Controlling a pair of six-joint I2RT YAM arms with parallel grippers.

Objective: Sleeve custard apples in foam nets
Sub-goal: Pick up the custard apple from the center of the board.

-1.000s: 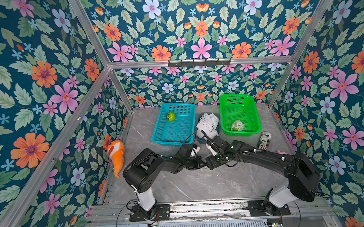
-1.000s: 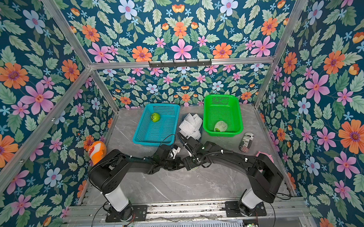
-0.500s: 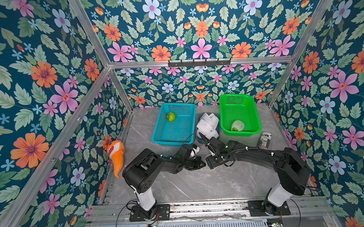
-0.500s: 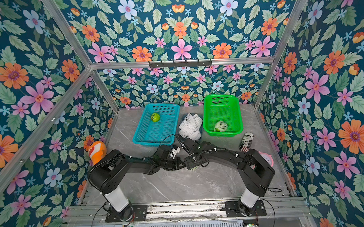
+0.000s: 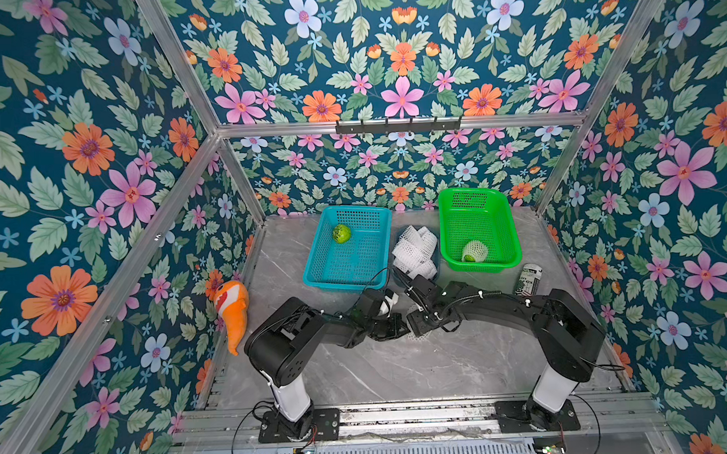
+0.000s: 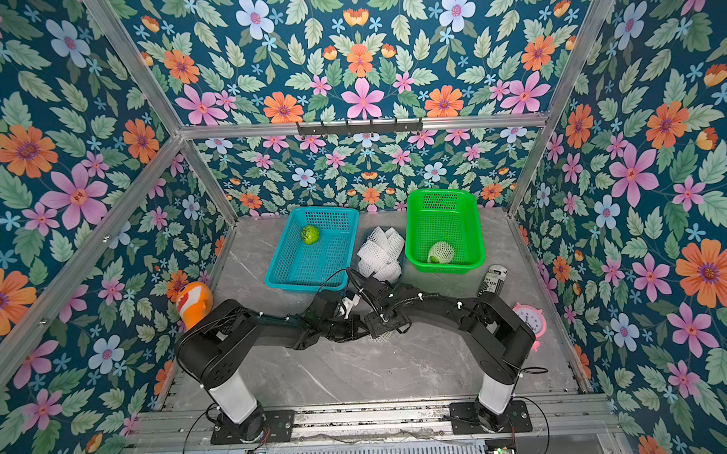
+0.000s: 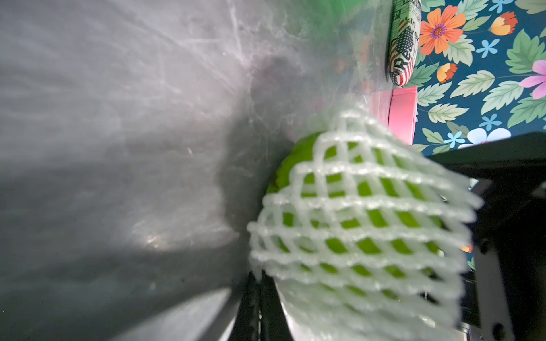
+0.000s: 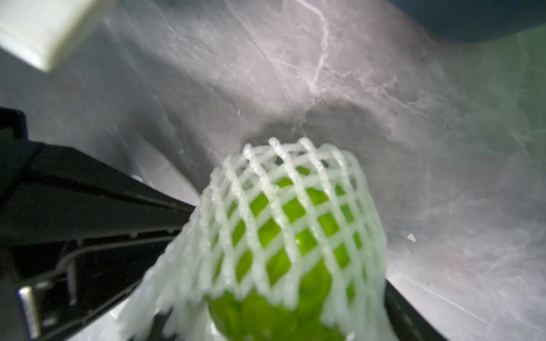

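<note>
Sleeving under way at mid-worktop (image 5: 400,372): the net (image 7: 354,206) covers most of an apple (image 8: 283,265), leaving one green end bare. The right gripper (image 5: 413,322), jaws wide, appears to clasp the fruit through the mesh. The left gripper (image 7: 256,283), fully closed, seems to pinch the net's hem just beside it. The likely next move is drawing the hem gently over the bare end. Beyond both grippers, a second apple (image 5: 341,233) waits in the teal basket (image 5: 355,208).
</note>
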